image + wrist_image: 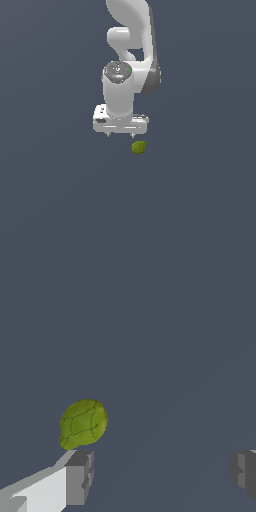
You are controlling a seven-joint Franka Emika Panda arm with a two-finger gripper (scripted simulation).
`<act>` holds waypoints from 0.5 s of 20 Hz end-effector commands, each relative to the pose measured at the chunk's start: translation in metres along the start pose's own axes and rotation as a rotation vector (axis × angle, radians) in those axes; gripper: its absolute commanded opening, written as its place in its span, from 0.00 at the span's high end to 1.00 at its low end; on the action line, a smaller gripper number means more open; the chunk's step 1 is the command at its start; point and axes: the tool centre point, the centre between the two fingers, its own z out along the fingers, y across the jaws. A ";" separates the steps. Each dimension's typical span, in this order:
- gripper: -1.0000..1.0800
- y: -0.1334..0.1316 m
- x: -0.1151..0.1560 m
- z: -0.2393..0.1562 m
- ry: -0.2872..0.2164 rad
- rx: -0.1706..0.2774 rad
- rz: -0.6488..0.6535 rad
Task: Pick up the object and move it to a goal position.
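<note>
The arm hangs over a plain dark surface (60, 200), its white gripper (120, 135) pointing down with the jaws spread wide and nothing between them. The object (139, 147), a small olive-green lump with faint dark lines, lies on the surface just beside the gripper, off toward the exterior view's right and a little nearer the camera. In the wrist view the object (83, 424) sits just beyond one grey fingertip (80, 477), outside the gap, while the other fingertip shows at the far edge of the picture, well apart from it. Whether that near finger touches the lump cannot be told; it looks close but separate. This seems to be the approach step: the grasp is not yet made and the lump rests unlifted. No goal marker is visible in either view. The next move likely calls for a sideways shift so that the lump falls midway between the fingers, then a descent until the pads flank it, and only then a closing. The lump is rounded and slightly pointed, so an off-centre squeeze could make it roll or squirt out
</note>
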 end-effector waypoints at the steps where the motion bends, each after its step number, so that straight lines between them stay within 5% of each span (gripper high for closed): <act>1: 0.04 -0.002 0.000 0.001 0.000 0.001 0.018; 10: 0.04 -0.014 -0.001 0.010 0.005 0.007 0.150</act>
